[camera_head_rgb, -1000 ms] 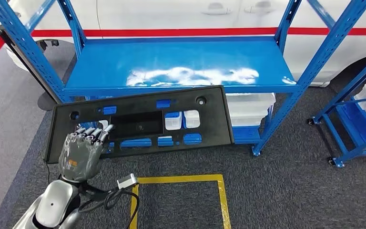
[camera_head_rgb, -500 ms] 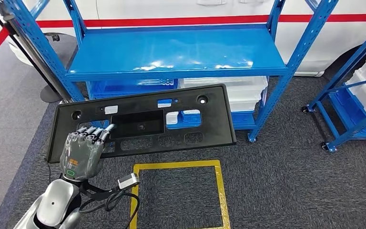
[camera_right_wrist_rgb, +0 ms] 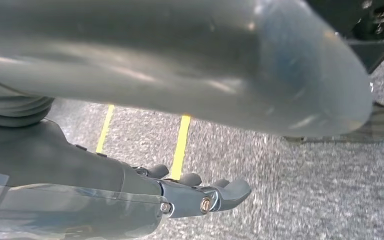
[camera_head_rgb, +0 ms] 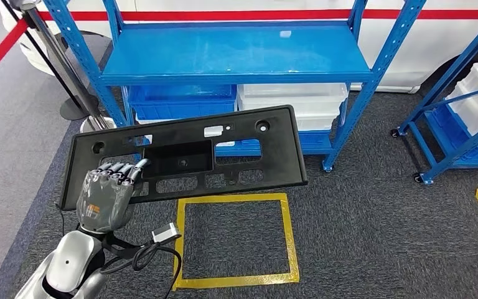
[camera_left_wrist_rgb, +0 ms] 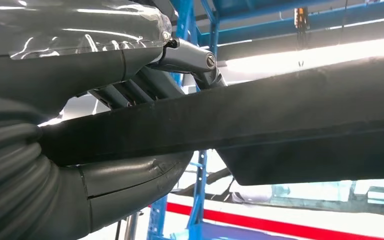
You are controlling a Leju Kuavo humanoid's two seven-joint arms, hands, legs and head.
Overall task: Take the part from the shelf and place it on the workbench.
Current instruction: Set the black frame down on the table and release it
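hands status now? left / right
Left hand: grips the black panel at its left end, clear of the shelf.
Right hand: holds nothing, hanging over the carpet; open, fingers loosely extended.

The silver left arm rises, its grey left hand gripping a panel edge; the right hand hangs, fingers loosely extended.
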